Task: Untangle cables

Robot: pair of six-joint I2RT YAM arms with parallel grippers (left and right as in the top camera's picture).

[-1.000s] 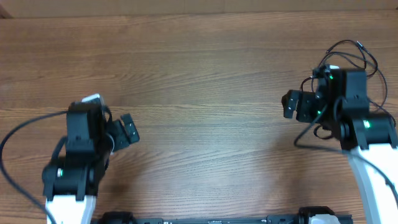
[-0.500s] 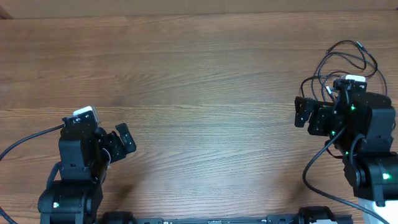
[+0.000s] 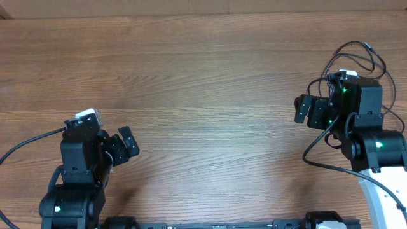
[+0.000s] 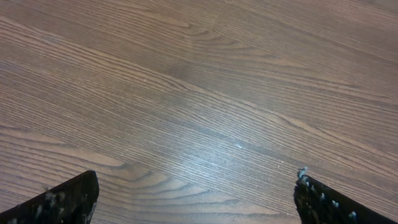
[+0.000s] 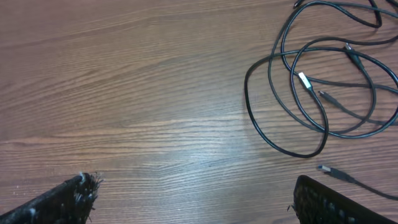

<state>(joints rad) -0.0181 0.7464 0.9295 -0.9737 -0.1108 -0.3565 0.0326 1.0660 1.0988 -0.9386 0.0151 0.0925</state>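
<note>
The cables (image 3: 356, 58) are thin black cords lying in tangled loops at the far right of the wooden table, partly hidden under my right arm. In the right wrist view they (image 5: 298, 93) form overlapping loops at the upper right, with small plugs (image 5: 303, 81) showing and one plug end (image 5: 329, 169) close to my right finger. My right gripper (image 3: 305, 109) (image 5: 196, 199) is open and empty, left of the tangle. My left gripper (image 3: 125, 144) (image 4: 196, 199) is open and empty over bare wood at the near left, far from the cables.
The wooden table (image 3: 210, 83) stretches between the two arms. Thicker black arm wires (image 3: 25, 143) hang by the left arm and below the right arm (image 3: 318, 152). The table's far edge runs along the top of the overhead view.
The left arm drew back toward the near edge, then stayed still. The right arm swung right and nearer, then moved back left and farther. The cables have not moved.
</note>
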